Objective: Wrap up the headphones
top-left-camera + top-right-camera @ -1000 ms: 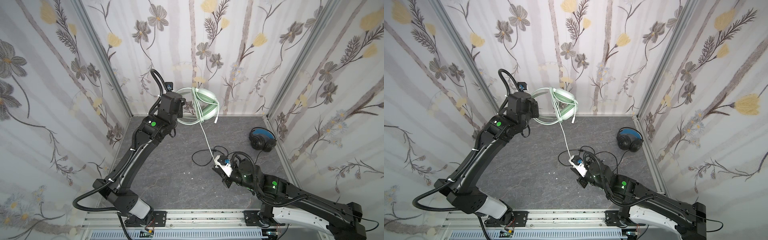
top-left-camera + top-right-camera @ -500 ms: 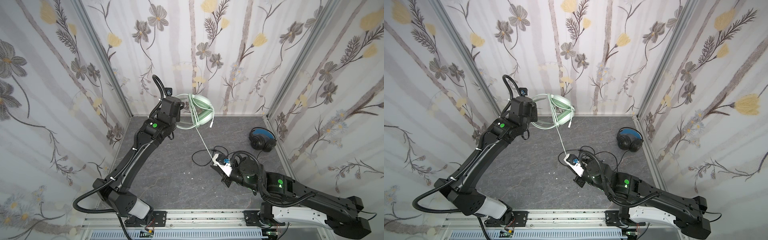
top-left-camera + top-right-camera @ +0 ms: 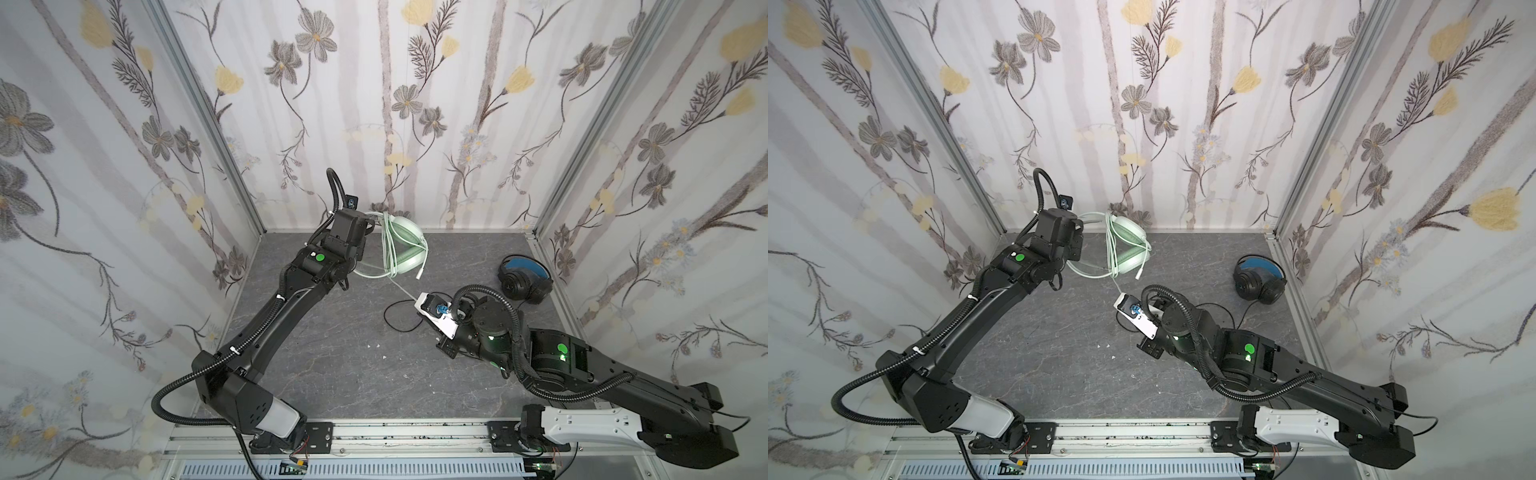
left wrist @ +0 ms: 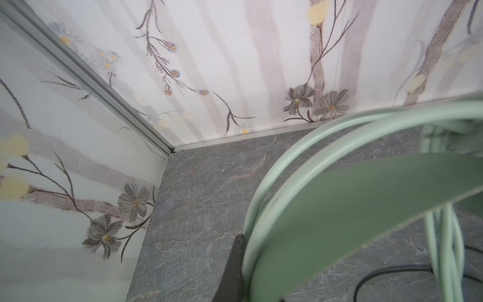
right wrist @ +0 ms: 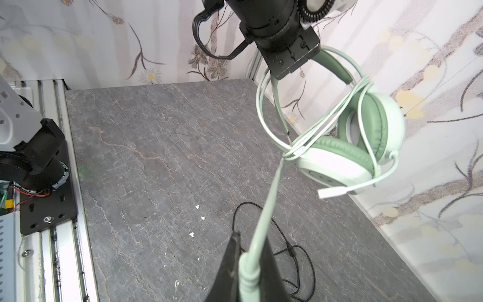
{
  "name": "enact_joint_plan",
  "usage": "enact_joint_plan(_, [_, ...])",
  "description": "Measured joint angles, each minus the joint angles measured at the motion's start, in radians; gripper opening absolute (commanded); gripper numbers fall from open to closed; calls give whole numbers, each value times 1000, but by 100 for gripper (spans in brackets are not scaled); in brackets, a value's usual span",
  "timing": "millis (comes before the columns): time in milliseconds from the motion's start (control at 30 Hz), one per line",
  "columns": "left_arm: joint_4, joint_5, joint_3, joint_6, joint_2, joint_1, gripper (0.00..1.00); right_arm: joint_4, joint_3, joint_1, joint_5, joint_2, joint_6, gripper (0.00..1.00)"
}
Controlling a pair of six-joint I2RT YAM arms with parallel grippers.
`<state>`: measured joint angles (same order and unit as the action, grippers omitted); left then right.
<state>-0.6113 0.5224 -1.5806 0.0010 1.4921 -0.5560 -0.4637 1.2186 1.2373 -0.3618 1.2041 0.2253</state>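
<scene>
Right wrist view is showing the right gripper [image 5: 251,266] clenching on the ribbed plug end of the whitish cable [image 5: 269,198], which is running taut and slanting up to the mint-green headset [image 5: 339,162]. That headset is hanging in the air over the far edge of the counter [image 3: 332,365], left of its middle and close in front of the flowered back wall [image 3: 457,124]. The left gripper [image 3: 370,228] is grasping it by the headband, with the earcups dangling close together below. Several turns of the cable are lying around the headband and between the earcups, bunching where they cross beside the lower one. The white-tipped mic boom [image 5: 332,192] is sticking out under the earcups.

Left wrist view is being largely blocked by the headband, which is covering one side of the gripper. Only one dark finger [image 4: 234,266] is showing, lying against the band's thin outer hoops.

The black headset [image 3: 521,282], with its blue inner band, is lying on the counter by the right edge, toward the far right corner, well apart from both grippers. Its black cable [image 5: 287,248] is sprawling in loose loops on the counter beneath the taut whitish cable and the right gripper. In both top views the right arm is hiding part of it. A few small white flecks [image 5: 198,217] are lying near the counter's middle.
</scene>
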Motion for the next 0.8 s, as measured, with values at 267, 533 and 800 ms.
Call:
enact_joint_plan(267, [-36, -165, 113, 58, -58, -13, 0, -25, 46, -21, -43, 58, 76, 0])
enact_joint_plan(533, [-97, -362, 215, 114, -128, -21, 0, -23, 64, -67, -90, 90, 160, 0])
enact_joint_plan(800, [-116, -499, 263, 162, -189, -42, 0, -17, 84, -121, -95, 100, 231, 0])
